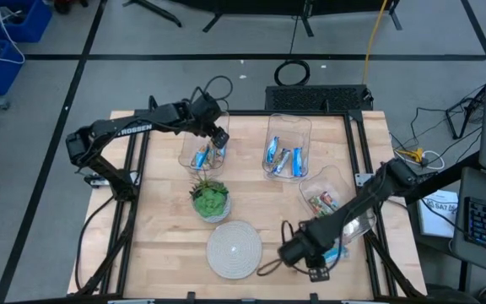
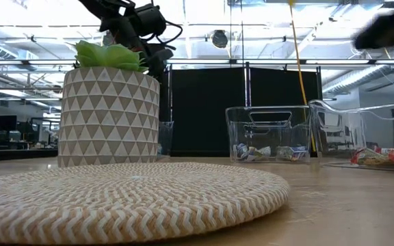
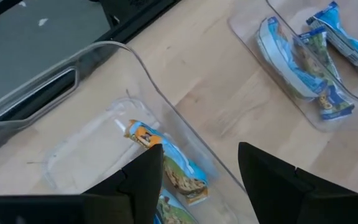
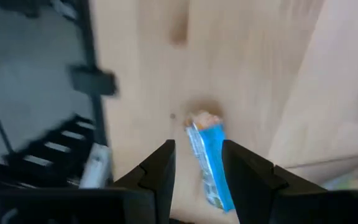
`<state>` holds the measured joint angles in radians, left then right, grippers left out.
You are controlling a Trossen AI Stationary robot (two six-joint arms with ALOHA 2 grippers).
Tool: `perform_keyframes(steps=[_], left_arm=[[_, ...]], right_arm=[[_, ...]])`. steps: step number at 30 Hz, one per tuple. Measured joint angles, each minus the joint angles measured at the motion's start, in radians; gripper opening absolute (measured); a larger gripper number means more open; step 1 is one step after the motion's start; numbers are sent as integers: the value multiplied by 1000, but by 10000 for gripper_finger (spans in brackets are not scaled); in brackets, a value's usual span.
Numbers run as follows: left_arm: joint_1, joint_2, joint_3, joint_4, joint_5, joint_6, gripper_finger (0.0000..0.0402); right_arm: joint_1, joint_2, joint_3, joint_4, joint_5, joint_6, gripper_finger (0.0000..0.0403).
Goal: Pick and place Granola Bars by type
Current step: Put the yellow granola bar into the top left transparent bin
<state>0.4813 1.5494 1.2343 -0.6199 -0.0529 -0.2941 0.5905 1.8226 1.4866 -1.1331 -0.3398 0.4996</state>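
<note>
Seen from above: left gripper [image 1: 218,138] poised over the left clear bin [image 1: 186,157], where two blue-wrapped granola bars [image 1: 201,157] lie. Middle bin [image 1: 287,127] holding three blue-silver bars [image 1: 283,157]; right bin [image 1: 317,179] holding multicoloured bars [image 1: 323,202]. Potted plant [image 1: 210,200] and round woven mat [image 1: 234,248] at table centre. Right gripper [image 1: 317,255] low at the table's near right corner, a bright blue bar [image 1: 336,252] on the table below its fingers.

At table height: woven mat [image 2: 115,198] filling the foreground, the plant's patterned pot [image 2: 108,116] behind it, left arm dark above the leaves. Bars resting on the floors of the middle bin [image 2: 269,113] and the right bin [image 2: 388,116]. Right gripper not discernible here.

Left wrist: fingers [image 3: 143,180] apart, nothing between them, hanging over the bin wall [image 3: 166,106] with a bar [image 3: 179,171] below inside. Middle bin's bars [image 3: 303,62] farther off.

Right wrist: fingers [image 4: 160,168] parted, still above the bright blue bar [image 4: 209,163], which lies skewed below them on the wood [image 4: 253,56]; not yet clamped.

Risks: slick wrapper slipping or pivoting if pinched off-centre near one end; bar dropped short of its bin. Left fingers clipping the bin wall and shoving the bin on withdrawal.
</note>
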Motion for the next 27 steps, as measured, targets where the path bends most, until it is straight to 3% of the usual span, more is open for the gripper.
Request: perform_keyframes(steps=[4,10,27], left_arm=[[-5,0,0,-1,6,0,214],[-12,0,0,-17,10,1,214],[-12,0,0,-20,54,13,214]], right_arm=[[-38,4,69,46,2,-12,125],[-61,43,42,8,-1,-23,125],[41,138,-73,-42,49,-154,127]])
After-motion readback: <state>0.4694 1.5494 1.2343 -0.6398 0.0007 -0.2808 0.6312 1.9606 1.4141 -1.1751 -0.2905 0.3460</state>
